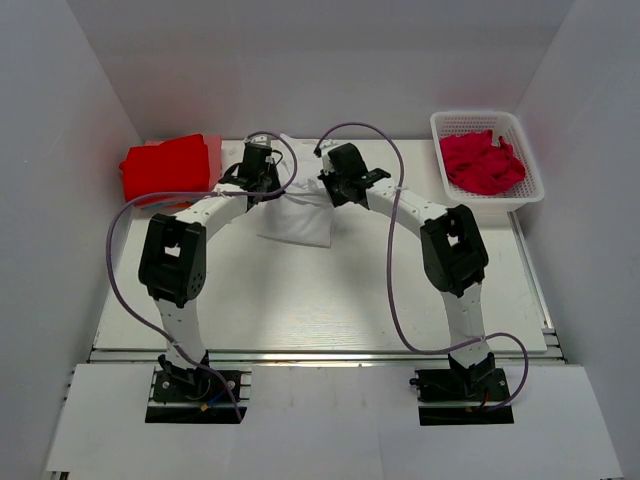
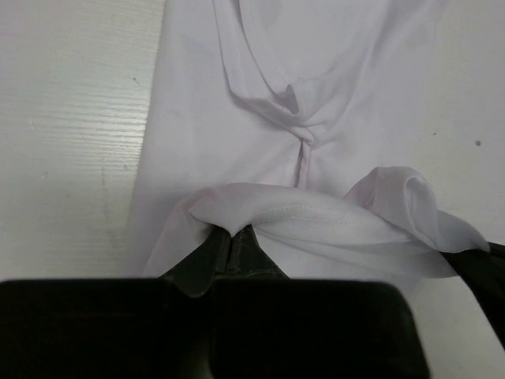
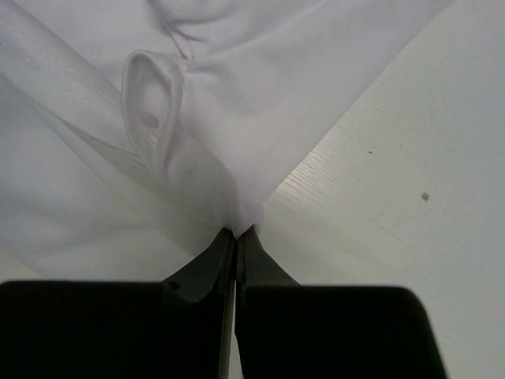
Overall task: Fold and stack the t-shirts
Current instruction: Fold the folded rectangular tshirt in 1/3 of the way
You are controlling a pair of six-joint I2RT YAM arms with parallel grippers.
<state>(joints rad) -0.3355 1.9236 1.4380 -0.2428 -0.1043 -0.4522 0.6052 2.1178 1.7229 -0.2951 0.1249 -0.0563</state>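
Fingers of left gripper [image 2: 230, 241] and right gripper [image 3: 237, 235] both clench the white t-shirt [image 1: 296, 222] at upper center; uneven pulling may slip the cloth out or twist the fold.

**Top view:** the two wrists cover the left and right sides of the shirt [image 1: 296, 222], and how it is held is too small to read here. Layers in the red stack [image 1: 165, 170], at the far left corner of the surface, cannot be counted.

**Left wrist view:** a shirt fold drapes over the tips of the left gripper [image 2: 230, 237]. The shirt runs off the top edge. A dark shape [image 2: 483, 278] is cut by the right edge.

**Right wrist view:** the tips of the right gripper [image 3: 236, 234] vanish into pinched cloth.
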